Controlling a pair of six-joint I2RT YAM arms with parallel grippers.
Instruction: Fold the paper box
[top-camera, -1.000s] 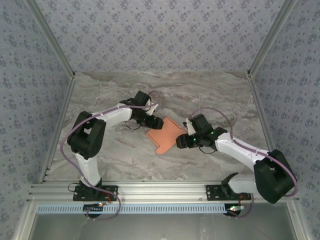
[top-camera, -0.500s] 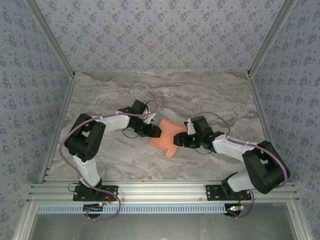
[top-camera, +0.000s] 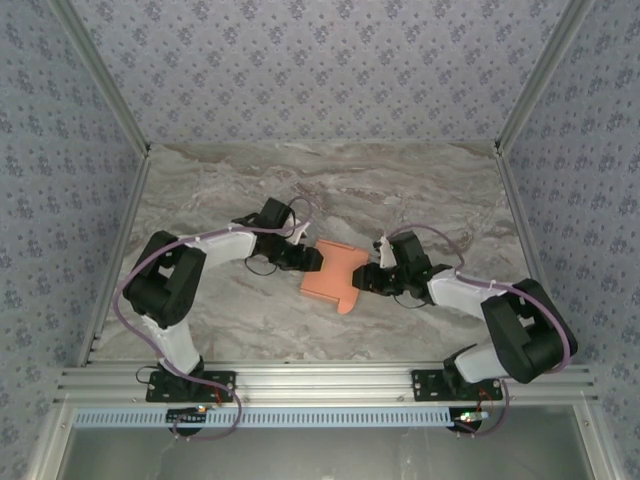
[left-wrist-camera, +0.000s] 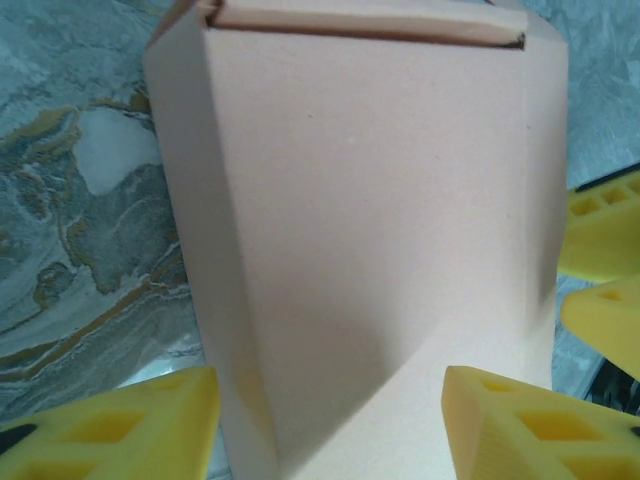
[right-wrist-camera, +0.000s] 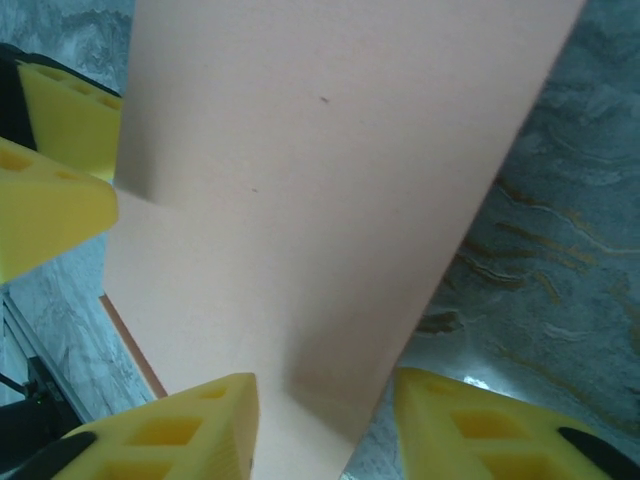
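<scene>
1. Both tools are brought closer together than a second ago. The paper box (top-camera: 335, 272) between them is now seen narrower and less splayed.
2. The paper box is kept around the middle of the bench (top-camera: 420, 190), well apart from every edge, so that it can be reached from both sides.
3. The left tool (top-camera: 308, 260) is set at the box's left end and the right tool (top-camera: 366, 279) at its right end. The tools are likely opposed so that a push from one is met by the other and the box is not slid across the bench.
4. In the left wrist view, side panels are seen angled off the central panel along creases. The left tool's fingers (left-wrist-camera: 110, 430) are placed either side of that end, with the jaws partly open. Whether the card is actually pressed cannot be told.
5. In the right wrist view, the tapering end is straddled by the right tool's fingers (right-wrist-camera: 180, 430), with the jaws partly open. A sliver of bench is seen between the card's edge and one finger, so nothing is clamped there.
6. The step in hand is judged to be raising the side panels along their creases, with most of the folding not yet done.
</scene>
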